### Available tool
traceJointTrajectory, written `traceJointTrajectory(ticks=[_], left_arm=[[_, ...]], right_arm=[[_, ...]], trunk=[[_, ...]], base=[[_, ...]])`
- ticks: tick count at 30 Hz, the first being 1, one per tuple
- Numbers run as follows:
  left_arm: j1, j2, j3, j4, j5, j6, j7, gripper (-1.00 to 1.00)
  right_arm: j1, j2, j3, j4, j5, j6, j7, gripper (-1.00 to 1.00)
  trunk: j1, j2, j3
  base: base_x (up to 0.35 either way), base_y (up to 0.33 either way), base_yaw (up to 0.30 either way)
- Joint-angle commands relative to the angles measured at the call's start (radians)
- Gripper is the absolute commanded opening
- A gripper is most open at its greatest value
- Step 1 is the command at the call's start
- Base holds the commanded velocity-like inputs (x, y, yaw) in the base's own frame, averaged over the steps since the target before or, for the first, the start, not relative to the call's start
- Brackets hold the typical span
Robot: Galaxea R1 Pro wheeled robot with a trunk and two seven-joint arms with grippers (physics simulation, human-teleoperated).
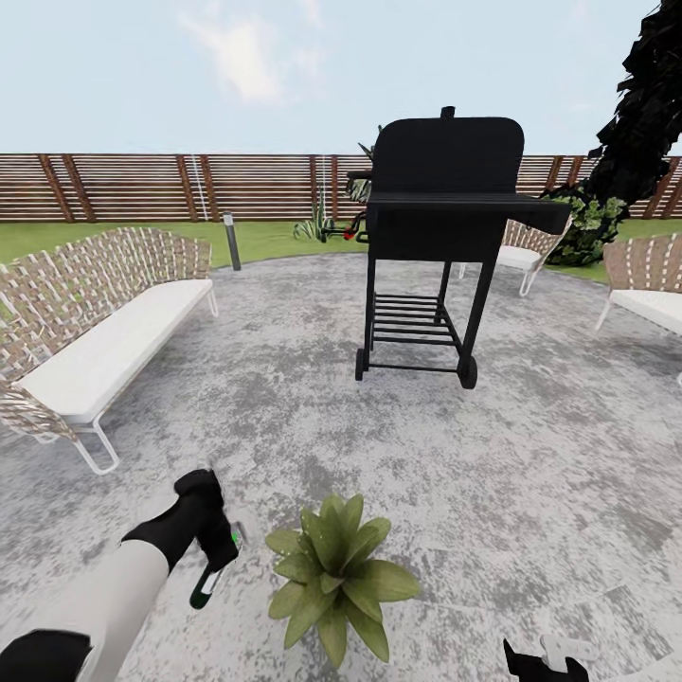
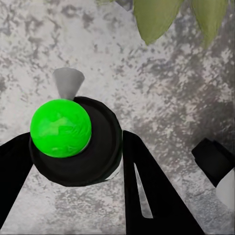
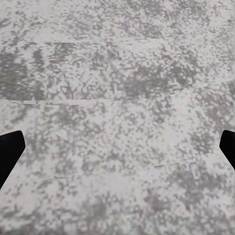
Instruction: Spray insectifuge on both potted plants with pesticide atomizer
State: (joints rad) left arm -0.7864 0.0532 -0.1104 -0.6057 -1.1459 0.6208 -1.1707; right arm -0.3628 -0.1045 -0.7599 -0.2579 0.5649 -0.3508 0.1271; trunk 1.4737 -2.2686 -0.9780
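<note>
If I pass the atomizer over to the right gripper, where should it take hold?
Probably on the slim dark body of the pesticide atomizer, on the stretch hanging below the left gripper, coming in from the side. Set the fingers across its narrow width, and leave the whitish nozzle free.

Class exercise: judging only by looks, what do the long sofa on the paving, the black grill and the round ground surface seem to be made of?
Long beige woven sofa: apparently wicker, with a crisscross weave, a smooth white cushion and thin white legs, likely metal.
Black boxy grill: probably matte painted metal, with thin bar shelves.
Mottled grey paving: looks like stone or concrete, speckled, with faint seams.
</note>
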Motion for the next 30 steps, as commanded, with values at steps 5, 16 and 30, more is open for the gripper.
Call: traceJointTrajectory(ticks=[5, 16, 30], left_arm=[[0.008, 0.001, 0.000, 0.093, 0.009, 0.004, 0.076, -1.00], [0.008, -0.008, 0.008, 0.100, 0.084, 0.007, 0.076, -1.00], [0.009, 0.025, 0.046, 0.116, 0.091, -0.013, 0.081, -1.00]], right_arm=[[-0.001, 0.000, -0.009, 0.000, 0.003, -0.004, 0.008, 1.00], [-0.001, 0.000, -0.009, 0.000, 0.003, -0.004, 0.008, 1.00], [-0.001, 0.000, -0.009, -0.001, 0.003, -0.004, 0.008, 1.00]], trunk=[[0.000, 0.000, -0.001], [0.000, 0.000, -0.001], [0.000, 0.000, -0.001]], base=[[0.000, 0.000, 0.000], [0.000, 0.000, 0.000], [0.000, 0.000, 0.000]])
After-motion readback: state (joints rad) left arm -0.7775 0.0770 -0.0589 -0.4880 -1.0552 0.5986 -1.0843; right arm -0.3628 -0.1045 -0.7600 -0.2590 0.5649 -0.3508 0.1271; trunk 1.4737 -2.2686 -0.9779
